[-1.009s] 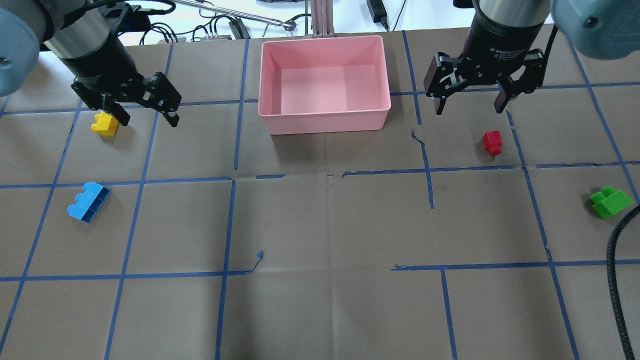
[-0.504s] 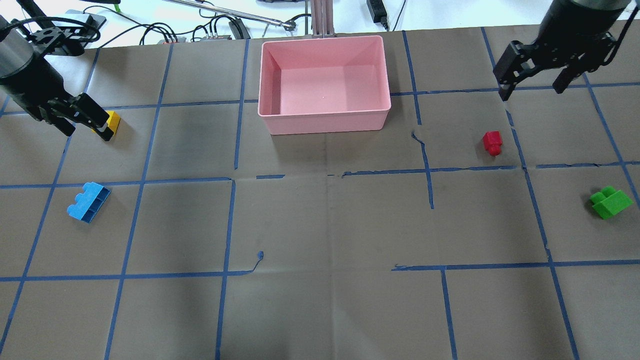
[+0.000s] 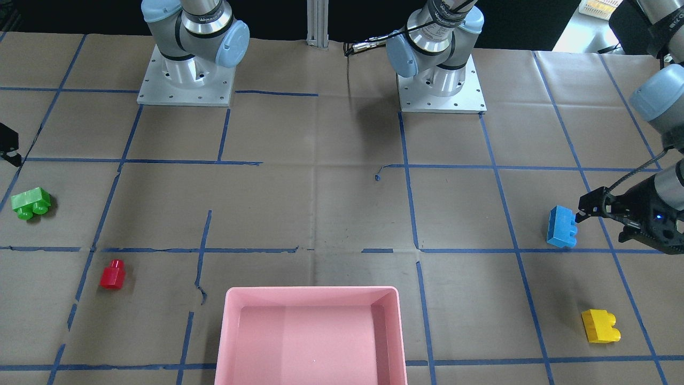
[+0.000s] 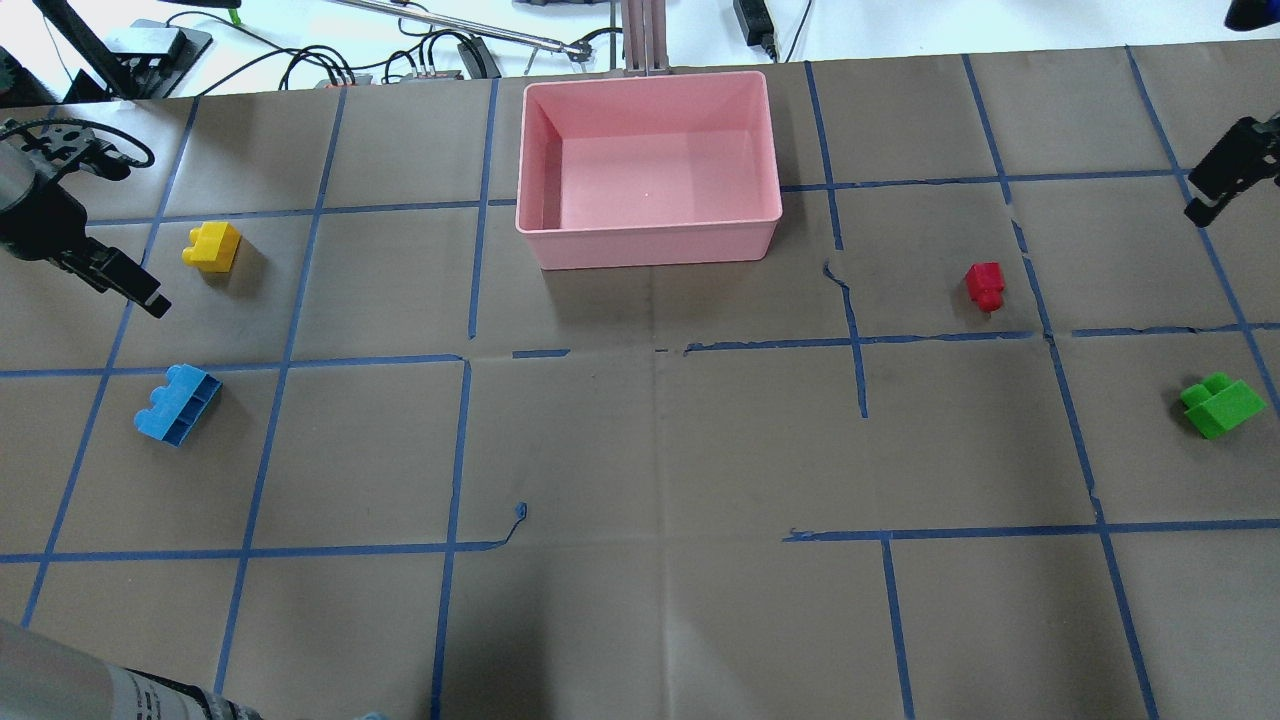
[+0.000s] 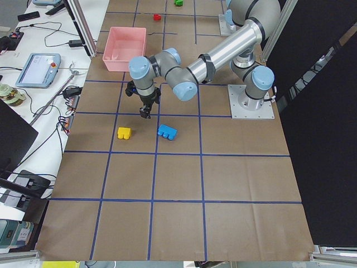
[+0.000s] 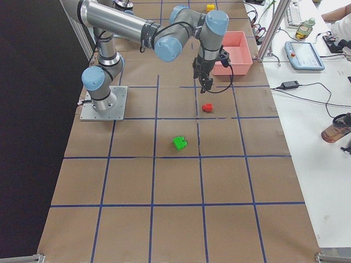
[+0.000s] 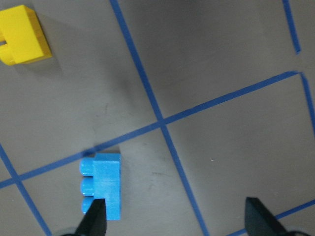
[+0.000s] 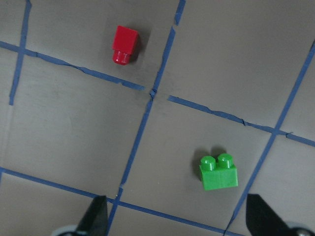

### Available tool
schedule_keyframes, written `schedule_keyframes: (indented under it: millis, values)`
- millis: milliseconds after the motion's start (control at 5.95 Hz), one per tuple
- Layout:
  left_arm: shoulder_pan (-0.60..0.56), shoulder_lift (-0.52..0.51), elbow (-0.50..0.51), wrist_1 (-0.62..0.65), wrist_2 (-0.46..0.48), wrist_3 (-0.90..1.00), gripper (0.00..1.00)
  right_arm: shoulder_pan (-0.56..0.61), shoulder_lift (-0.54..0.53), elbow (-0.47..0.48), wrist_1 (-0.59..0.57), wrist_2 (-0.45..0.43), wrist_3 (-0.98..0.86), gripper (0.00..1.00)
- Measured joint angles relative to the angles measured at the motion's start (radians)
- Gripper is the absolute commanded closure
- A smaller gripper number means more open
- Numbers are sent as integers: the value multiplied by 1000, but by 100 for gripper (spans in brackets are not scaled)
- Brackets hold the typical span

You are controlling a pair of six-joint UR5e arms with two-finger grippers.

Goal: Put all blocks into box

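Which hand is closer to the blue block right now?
Left. The left hand hovers close above the blue block, slightly off to one side. The right hand is at the table's other end, high up, nearest the green block.

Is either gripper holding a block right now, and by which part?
Nothing is held. Left gripper and right gripper are open and empty; the blue block, yellow block, red block and green block lie on the table.

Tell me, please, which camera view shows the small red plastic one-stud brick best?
The right wrist-mounted view: the small red plastic one-stud brick fills more of the picture there, its stud distinct. The overhead and front-facing views show it smaller; both side views show only a red blob.
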Motion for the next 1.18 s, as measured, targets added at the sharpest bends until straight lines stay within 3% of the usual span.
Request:
schedule_keyframes:
  millis: [168, 673, 841, 1009, 1177]
  values:
    - [17, -37, -41, 61, 14, 52, 1, -52, 36, 23, -46, -20, -62, 1]
    - [57, -71, -210, 248, 38, 117, 3, -140, 159, 193, -357, -27, -202, 0]
    - [59, -75, -236, 288, 39, 123, 30, -153, 191, 250, -431, -28, -221, 0]
    - [60, -81, -244, 302, 39, 125, 69, -164, 218, 292, -470, -29, -232, 1]
    - [60, -83, -245, 308, 38, 127, 100, -174, 234, 319, -491, -31, -249, 0]
